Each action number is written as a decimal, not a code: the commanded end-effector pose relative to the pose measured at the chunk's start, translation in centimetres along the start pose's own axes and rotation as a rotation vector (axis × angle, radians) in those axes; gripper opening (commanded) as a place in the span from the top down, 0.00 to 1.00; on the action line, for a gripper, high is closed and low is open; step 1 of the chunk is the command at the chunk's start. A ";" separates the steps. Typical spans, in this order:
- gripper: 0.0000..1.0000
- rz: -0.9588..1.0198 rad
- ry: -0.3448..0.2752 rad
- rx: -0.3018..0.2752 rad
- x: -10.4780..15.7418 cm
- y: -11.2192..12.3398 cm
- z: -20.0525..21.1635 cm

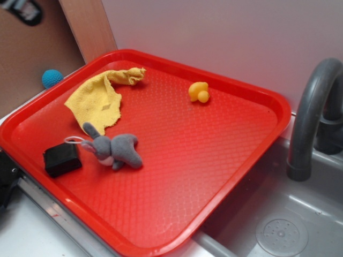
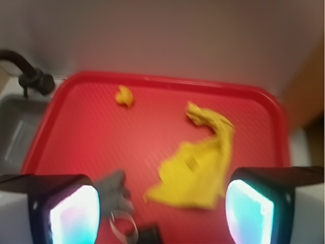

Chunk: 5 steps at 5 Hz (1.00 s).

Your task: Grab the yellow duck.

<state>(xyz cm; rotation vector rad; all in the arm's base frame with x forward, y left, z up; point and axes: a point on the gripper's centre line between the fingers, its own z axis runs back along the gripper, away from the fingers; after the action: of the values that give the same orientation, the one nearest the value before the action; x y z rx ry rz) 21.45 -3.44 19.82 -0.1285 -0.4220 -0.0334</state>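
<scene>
Yellow duck [image 1: 199, 92]: it sits alone on the far part of the red tray [image 1: 177, 176], near the back rim, on the side toward the grey faucet [image 1: 313, 115]; nothing touches it

Gripper [image 2: 161, 211]: seen in the wrist view and partly at the top left corner of the exterior view, its two fingers [image 2: 71, 213] are spread wide with nothing between them; it hangs over the near edge of the tray

Direction to the duck: in the wrist view the duck [image 2: 124, 96] lies ahead of the gripper and to the left of its middle line, well apart (so the reach would go forward and toward the faucet side)

What lies between: the grey plush toy [image 1: 115, 150] and a small black block [image 1: 62, 159] are just under the gripper; the yellow terry rag [image 1: 102, 96] spreads ahead on the other side, away from the duck

Long axis of the duck: it looks a little longer from body to head, but the wrist view is too blurred to say how this lines up with the fingers

Judgement: the path to the duck seems free, nothing is close to the duck
</scene>
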 end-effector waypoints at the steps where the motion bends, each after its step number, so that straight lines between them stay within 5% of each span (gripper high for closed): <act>1: 0.00 -0.028 -0.015 -0.037 5.3 -3.9 -8.0; 5: 0.00 -0.134 0.109 -0.017 8.8 -7.9 -21.2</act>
<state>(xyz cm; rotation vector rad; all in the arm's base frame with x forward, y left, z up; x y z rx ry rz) 36.64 -12.43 3.10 -0.0960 -0.2484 -0.1268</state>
